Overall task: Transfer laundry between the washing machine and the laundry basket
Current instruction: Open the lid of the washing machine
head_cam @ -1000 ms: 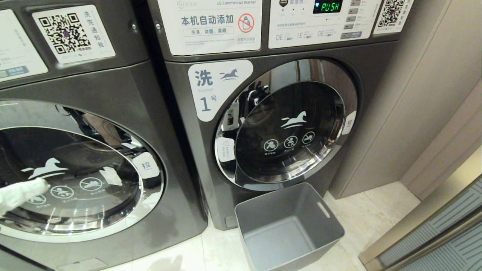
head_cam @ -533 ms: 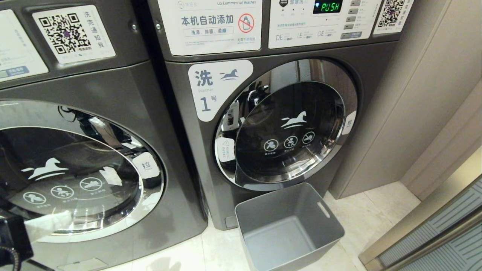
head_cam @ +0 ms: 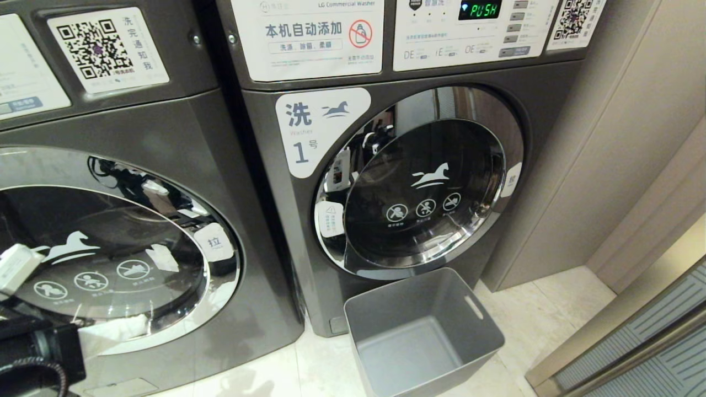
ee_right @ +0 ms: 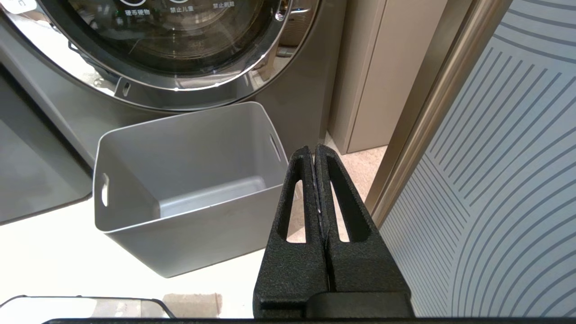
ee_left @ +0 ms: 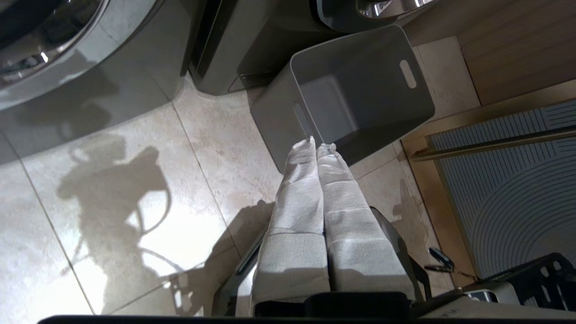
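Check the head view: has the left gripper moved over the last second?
Yes. The left gripper moved down and to the right, in front of the lower part of the left washer's door; its wrist now shows there.

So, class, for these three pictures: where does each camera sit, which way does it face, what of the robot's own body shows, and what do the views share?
Head view: high on the robot, looking forward and down at two washing machines and the empty basket; part of the left arm shows.
Left wrist view: behind the shut, cloth-wrapped left gripper, facing down at floor tiles and the basket.
Right wrist view: behind the shut black right gripper, facing the basket and the washer door.
Shared: all three show the basket.
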